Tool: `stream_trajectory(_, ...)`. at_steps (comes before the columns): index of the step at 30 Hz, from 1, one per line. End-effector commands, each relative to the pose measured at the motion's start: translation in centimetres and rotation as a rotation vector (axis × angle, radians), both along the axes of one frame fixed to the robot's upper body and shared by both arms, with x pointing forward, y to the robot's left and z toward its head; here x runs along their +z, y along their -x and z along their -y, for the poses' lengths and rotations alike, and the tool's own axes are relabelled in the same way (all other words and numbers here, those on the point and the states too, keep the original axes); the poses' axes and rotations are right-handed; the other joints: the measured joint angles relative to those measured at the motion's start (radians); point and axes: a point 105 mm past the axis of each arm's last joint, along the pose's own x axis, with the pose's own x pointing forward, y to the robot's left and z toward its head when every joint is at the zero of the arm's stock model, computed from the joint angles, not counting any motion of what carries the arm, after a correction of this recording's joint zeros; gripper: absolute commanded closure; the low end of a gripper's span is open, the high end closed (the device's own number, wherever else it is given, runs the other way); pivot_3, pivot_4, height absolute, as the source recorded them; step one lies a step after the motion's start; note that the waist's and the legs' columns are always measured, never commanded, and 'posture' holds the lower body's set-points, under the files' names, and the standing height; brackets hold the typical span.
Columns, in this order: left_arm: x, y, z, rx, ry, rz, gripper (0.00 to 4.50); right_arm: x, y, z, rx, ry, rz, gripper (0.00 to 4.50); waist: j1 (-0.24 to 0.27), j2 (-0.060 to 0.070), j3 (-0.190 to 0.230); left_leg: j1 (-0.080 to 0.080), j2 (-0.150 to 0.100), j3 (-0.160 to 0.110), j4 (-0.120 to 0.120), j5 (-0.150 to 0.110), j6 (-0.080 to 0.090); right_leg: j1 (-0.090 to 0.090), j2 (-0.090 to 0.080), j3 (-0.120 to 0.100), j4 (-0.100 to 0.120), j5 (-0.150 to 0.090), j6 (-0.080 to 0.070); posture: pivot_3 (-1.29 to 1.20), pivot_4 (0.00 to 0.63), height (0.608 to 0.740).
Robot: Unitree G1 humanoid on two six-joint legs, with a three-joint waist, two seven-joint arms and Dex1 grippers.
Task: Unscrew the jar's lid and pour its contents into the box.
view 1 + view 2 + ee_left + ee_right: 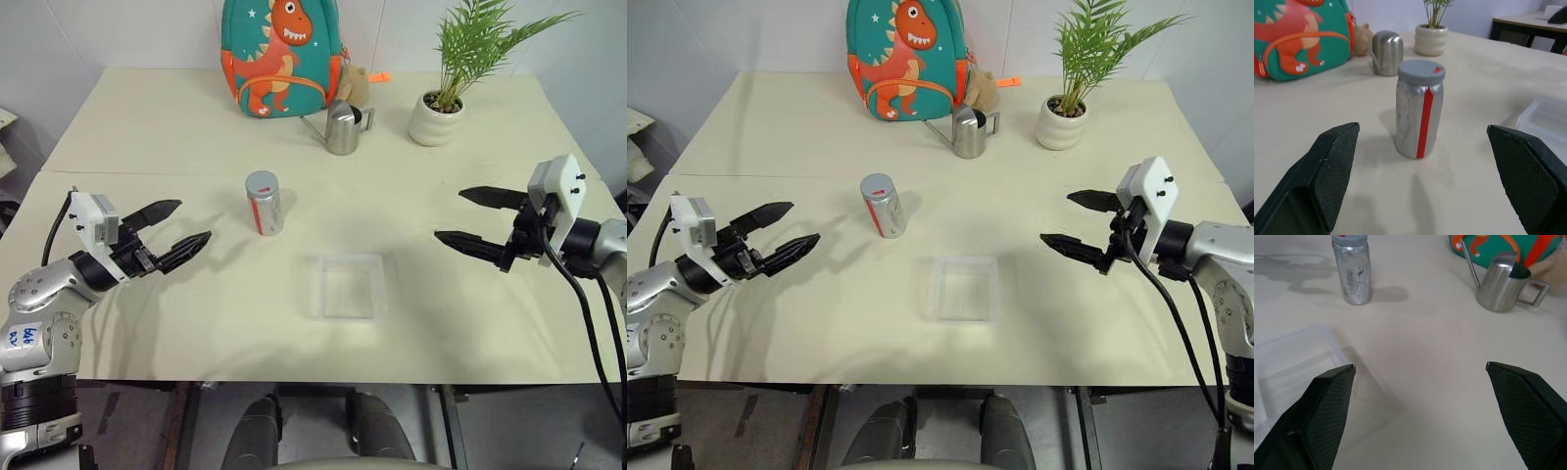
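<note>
Nothing of the task looks done yet. The left gripper hangs spread wide and empty, near the jar ahead of it. The jar stands upright on the table, its lid screwed on. The box lies empty just in front of the jar, to its right. The right gripper gapes, holding nothing, well apart. All 2 steps remain.
</note>
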Motion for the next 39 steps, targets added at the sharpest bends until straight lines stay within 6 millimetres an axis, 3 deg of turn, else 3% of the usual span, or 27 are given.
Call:
stream_trajectory(1,1.3,0.5,0.4,-0.006,-0.006,0.055,0.04,1.3,0.4,-0.2,0.018,0.0,0.039,0.0,0.001,0.0,0.0,0.0,0.0,0.0,0.0,0.0,0.0,0.0,0.0,0.0,0.0,0.0,0.0,0.0,0.15,0.74)
stream_trajectory(13,2.3,-0.8,-0.1,0.178,0.018,0.107,0.04,0.9,0.4,-2.7,0.102,-0.046,0.019,0.0,-0.002,0.0,0.0,0.0,0.0,0.0,0.0,0.0,0.0,0.0,0.0,0.0,0.0,0.0,0.0,0.0,0.15,0.74)
stream_trajectory(23,0.8,-1.8,4.8,0.139,0.065,0.092,0.04,0.6,1.3,-4.6,0.222,-0.067,-0.021,0.0,0.02,0.0,0.0,0.0,-0.001,0.0,0.001,0.0,0.0,0.0,0.0,0.0,0.0,0.001,0.001,0.0,0.15,0.74)
stream_trajectory(28,-0.2,-2.1,6.7,0.111,0.088,0.056,0.04,0.5,1.0,-4.5,0.215,-0.063,-0.016,0.0,0.023,0.0,0.0,0.0,-0.001,0.0,0.001,0.0,0.0,0.0,0.0,0.001,0.0,0.001,0.001,0.0,0.15,0.74)
stream_trajectory(39,-1.2,-4.1,8.4,0.105,0.072,0.061,0.04,0.2,1.3,-4.6,0.226,-0.063,-0.009,0.0,0.024,0.0,0.0,0.0,-0.001,0.0,0.002,0.0,0.0,0.001,0.001,0.001,0.0,0.001,0.001,0.0,0.15,0.74)
